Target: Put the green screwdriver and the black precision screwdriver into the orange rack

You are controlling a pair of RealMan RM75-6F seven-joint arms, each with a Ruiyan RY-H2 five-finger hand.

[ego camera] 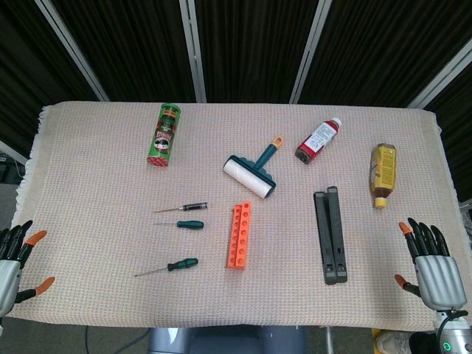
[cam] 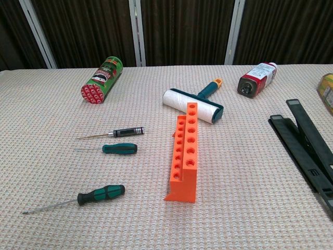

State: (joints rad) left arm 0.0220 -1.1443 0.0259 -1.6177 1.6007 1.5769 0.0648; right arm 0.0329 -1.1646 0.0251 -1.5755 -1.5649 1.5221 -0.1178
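The orange rack (ego camera: 239, 235) (cam: 185, 149) stands mid-table with rows of holes on top. Left of it lie three screwdrivers flat on the cloth: a black precision screwdriver (ego camera: 183, 209) (cam: 114, 134) farthest back, a short green one (ego camera: 184, 224) (cam: 115, 148) just in front of it, and a larger green-and-black one (ego camera: 171, 266) (cam: 91, 197) nearest the front edge. My left hand (ego camera: 13, 262) hovers at the table's front left corner, fingers spread and holding nothing. My right hand (ego camera: 434, 269) sits at the front right corner, likewise spread and holding nothing. Neither hand shows in the chest view.
A green chip can (ego camera: 164, 134) (cam: 101, 79) lies at the back left. A lint roller (ego camera: 254, 170) (cam: 194, 102), a white-capped red bottle (ego camera: 318, 140) (cam: 256, 79) and a yellow bottle (ego camera: 382, 173) lie toward the back right. A black bar-shaped tool (ego camera: 330, 234) (cam: 308, 146) lies right of the rack.
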